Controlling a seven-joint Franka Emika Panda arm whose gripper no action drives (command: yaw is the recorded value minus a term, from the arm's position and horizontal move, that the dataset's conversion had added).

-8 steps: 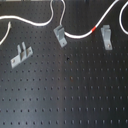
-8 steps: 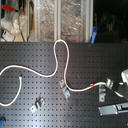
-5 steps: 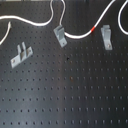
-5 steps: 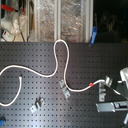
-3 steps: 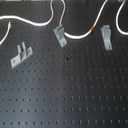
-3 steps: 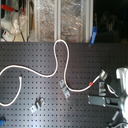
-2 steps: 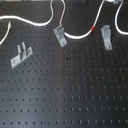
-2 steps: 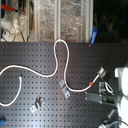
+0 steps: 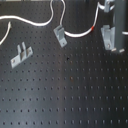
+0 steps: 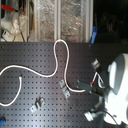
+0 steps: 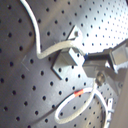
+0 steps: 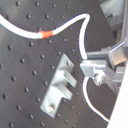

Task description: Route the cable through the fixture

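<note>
The white cable (image 9: 35,22) runs in waves from the first exterior view's left, past the slanted clip, to its red band (image 9: 95,29), then rises to my gripper (image 9: 106,6) at the top right. The fixture (image 9: 107,36), an upright forked grey clip, stands just below the gripper, and the cable is not in it. In the second wrist view the fingers (image 12: 95,67) are closed on the cable (image 12: 80,40) beside the fixture (image 12: 62,82), with the red band (image 12: 45,35) a little further along. The second exterior view shows the gripper (image 10: 89,85) by the red band (image 10: 93,80).
A slanted grey clip with a boxy head (image 9: 60,35) has the cable lying against it, as the first wrist view (image 11: 67,55) also shows. A low bracket with two posts (image 9: 21,54) stands at the first exterior view's left. All sit on a black perforated board (image 9: 70,95).
In the second exterior view the arm has moved left and down toward the red band. The cable stretch near the band has shifted slightly. The clips have not moved.
</note>
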